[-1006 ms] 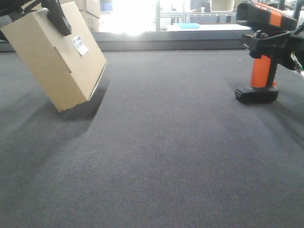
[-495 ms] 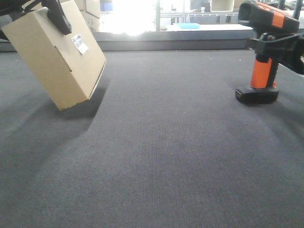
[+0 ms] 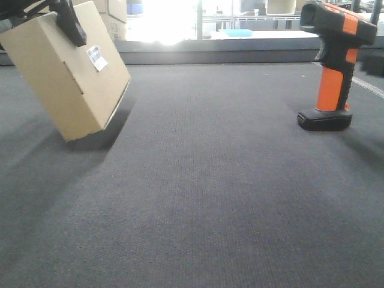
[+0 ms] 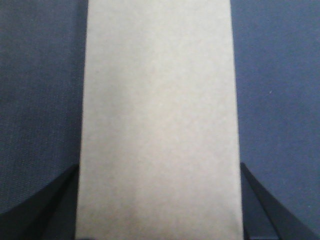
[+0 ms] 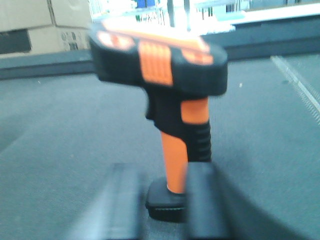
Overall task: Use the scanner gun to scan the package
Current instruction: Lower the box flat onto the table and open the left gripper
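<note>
On my front view, the package [image 3: 69,78] sits at the far left of the dark grey desk [image 3: 204,180], tilted, resting on one lower corner with its top leaning left. Its white barcode label [image 3: 95,57] is on the broad face turned toward the right. The left gripper [image 3: 67,21] has its jaws pinching the upper edge of the package; my left wrist view confirms this, with the narrow cardboard side [image 4: 159,120] filling the centre and a dark finger [image 4: 40,210] hard against each flank.

The scanner gun [image 3: 332,63] stands upright on its flat black base at the far right of the desk, well apart from the package, head pointing left.

In my right wrist view the right gripper [image 5: 160,205] is blurred; its jaws stand spread, just before the scanner gun's base [image 5: 165,197], holding nothing.
</note>
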